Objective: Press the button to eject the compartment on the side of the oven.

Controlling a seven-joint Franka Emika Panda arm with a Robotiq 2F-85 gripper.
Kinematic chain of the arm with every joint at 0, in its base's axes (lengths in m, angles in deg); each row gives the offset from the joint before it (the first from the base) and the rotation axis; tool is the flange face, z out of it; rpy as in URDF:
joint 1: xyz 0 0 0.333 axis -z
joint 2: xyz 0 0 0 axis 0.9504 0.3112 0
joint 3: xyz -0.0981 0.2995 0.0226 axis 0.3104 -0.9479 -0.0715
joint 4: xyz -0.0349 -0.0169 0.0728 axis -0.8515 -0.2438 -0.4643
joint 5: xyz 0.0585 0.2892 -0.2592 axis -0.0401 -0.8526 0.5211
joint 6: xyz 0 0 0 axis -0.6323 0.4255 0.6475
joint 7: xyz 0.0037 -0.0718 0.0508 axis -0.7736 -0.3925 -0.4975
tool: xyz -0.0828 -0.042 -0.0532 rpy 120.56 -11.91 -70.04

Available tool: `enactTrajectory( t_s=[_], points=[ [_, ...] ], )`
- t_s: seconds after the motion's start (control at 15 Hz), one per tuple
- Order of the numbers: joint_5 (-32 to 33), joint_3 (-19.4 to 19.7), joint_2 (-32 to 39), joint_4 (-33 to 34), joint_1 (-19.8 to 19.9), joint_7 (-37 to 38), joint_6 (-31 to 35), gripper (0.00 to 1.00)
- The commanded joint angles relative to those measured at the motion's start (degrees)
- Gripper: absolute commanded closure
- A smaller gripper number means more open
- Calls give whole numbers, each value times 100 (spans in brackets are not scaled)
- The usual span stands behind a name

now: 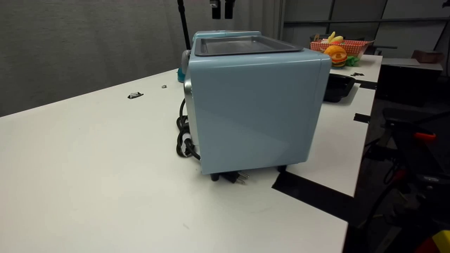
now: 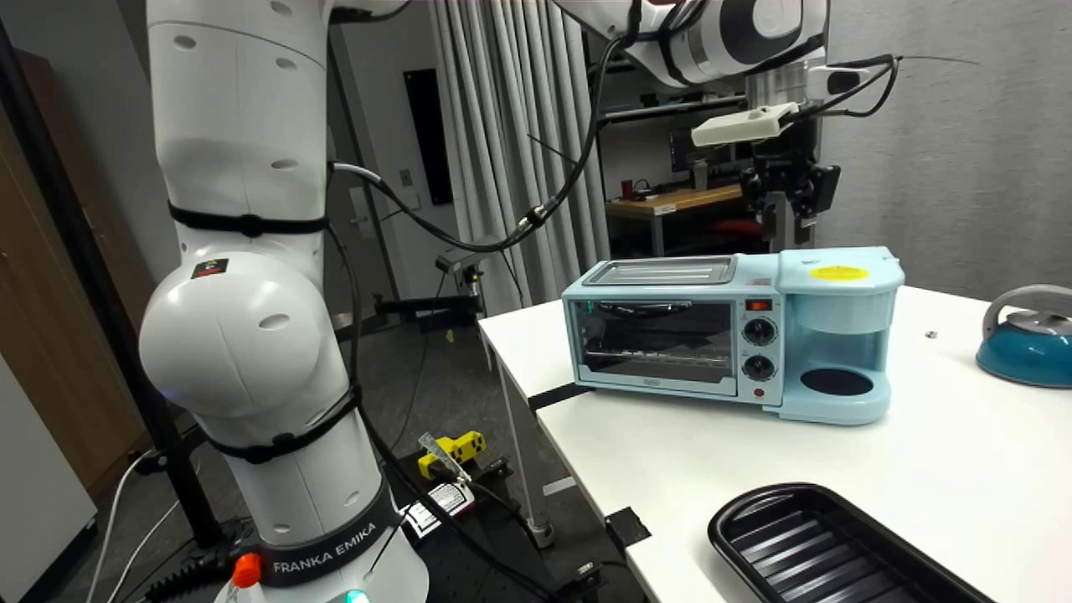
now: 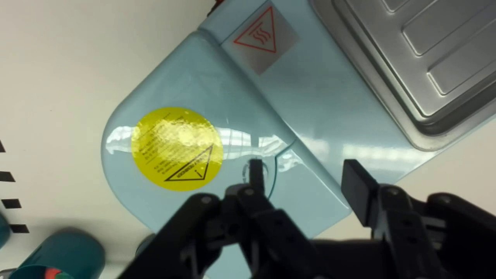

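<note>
The pale blue oven [image 1: 256, 112] stands on a white table and shows in both exterior views [image 2: 737, 343]. Its side compartment [image 2: 842, 289] has a rounded lid with a yellow sticker [image 3: 177, 149]. A round printed mark [image 3: 245, 174] and a curved seam lie on this lid, partly behind my left finger in the wrist view. I cannot tell which part is the button. The front has two dials [image 2: 760, 332], an orange-red switch [image 2: 759, 306] and a small red spot [image 2: 759, 392]. My gripper [image 2: 787, 228] is open and empty above the compartment end; its fingers [image 3: 304, 174] are apart.
A metal tray [image 1: 246, 45] lies on the oven's top. A black ribbed pan [image 2: 825, 544] stands near the table's edge. A teal kettle [image 2: 1030, 347] stands beyond the compartment end. A black cord [image 1: 184, 140] lies behind the oven. A food basket [image 1: 353, 47] stands farther off.
</note>
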Motion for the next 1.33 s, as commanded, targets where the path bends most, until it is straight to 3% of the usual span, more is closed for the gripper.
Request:
enactTrajectory(
  t_s=[0.0, 0.2, 0.27, 1.27],
  points=[
    [57, 4, 230, 345, -13, 127, 14, 76],
    [68, 12, 298, 437, -13, 134, 8, 98],
    [75, 18, 313, 451, -10, 137, 0, 100],
    [139, 112, 333, 335, 54, 142, 37, 100]
  ],
)
